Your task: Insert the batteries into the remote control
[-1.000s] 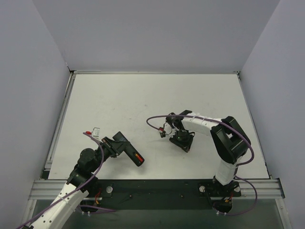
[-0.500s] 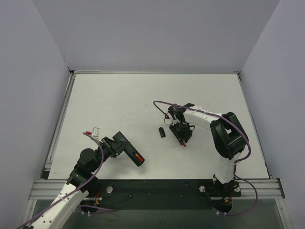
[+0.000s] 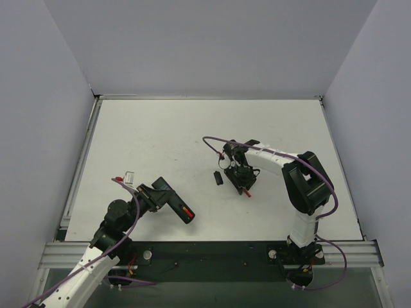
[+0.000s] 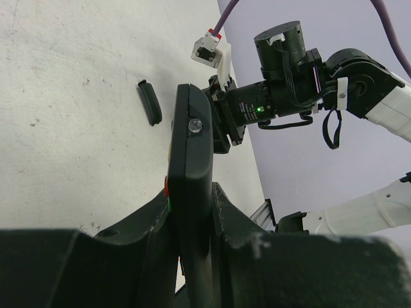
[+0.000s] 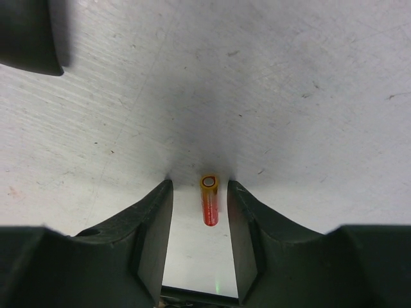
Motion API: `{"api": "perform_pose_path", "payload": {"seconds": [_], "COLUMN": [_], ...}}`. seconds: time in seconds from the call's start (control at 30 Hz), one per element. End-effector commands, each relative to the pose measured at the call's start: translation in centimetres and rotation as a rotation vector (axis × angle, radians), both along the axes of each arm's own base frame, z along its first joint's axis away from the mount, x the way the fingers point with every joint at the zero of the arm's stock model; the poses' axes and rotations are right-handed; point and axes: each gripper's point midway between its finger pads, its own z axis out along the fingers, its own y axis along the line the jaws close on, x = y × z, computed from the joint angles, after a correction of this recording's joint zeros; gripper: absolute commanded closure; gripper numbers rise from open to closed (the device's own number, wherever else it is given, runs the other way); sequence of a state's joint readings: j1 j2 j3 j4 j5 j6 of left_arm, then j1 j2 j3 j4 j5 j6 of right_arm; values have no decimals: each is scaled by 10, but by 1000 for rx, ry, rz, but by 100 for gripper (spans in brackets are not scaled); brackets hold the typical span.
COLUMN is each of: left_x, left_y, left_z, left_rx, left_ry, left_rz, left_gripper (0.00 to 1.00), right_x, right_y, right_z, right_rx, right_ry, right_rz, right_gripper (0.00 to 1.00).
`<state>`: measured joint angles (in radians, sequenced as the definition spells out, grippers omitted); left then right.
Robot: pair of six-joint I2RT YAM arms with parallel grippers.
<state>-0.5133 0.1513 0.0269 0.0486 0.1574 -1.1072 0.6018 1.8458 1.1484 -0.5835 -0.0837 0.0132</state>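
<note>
Red against scuffed white, one of the batteries (image 5: 210, 204) lies on the tabletop (image 3: 160, 128), a little right of centre and nearer the front edge than the back. It sits framed by the right gripper (image 5: 199, 187). The jaws stand partly apart, one finger on each side of the cell with a sliver of bare surface showing either way, and they have hold of nothing. The straddling pose looks meant to line the claw up for a pinch across the cell's thin body. A second cell can be seen in the remote's battery bay.

Toward the near left corner, the left gripper (image 4: 191, 196) is clamped tight on the remote control (image 4: 189, 147). It holds the remote back-up and apparently clear of the surface, with the free end pointing toward the front edge and to the right. Held this way, the remote seems to be offered as a steady target for the other arm. The battery bay faces up.

A small black cover (image 4: 151, 102) lies flat just beside the right gripper, on the side toward the left arm. It is off the remote, which suggests the compartment is open.

The tabletop is matt white, flecked with dark specks and fine scratches. Plain pale grey-lavender walls (image 3: 212, 45) close it in on three sides. A metal rail (image 3: 212, 251) along the near edge carries both arm bases.
</note>
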Motion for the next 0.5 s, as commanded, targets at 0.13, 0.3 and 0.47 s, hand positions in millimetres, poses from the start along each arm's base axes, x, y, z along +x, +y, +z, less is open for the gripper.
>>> {"api": "perform_pose_path", "payload": {"seconds": [0.13,0.3,0.47], "left_x": [1,1,1], "left_y": [0,-1,-1], "left_z": [30,30,29], "left_rx": [-54,-55,-57], "left_ry": [-77,-79,-76], "left_rz": [-1,-3,-4], "left_gripper": [100,100,100], "right_x": [6,4,2], "right_y": [5,0,-5], "right_z": [-10,-10,-8], "right_rx": [-12,-30,-43], "right_ry": [-6,-7,-11], "right_rz": [15,16,41], "right_gripper": [74,83,91]}}
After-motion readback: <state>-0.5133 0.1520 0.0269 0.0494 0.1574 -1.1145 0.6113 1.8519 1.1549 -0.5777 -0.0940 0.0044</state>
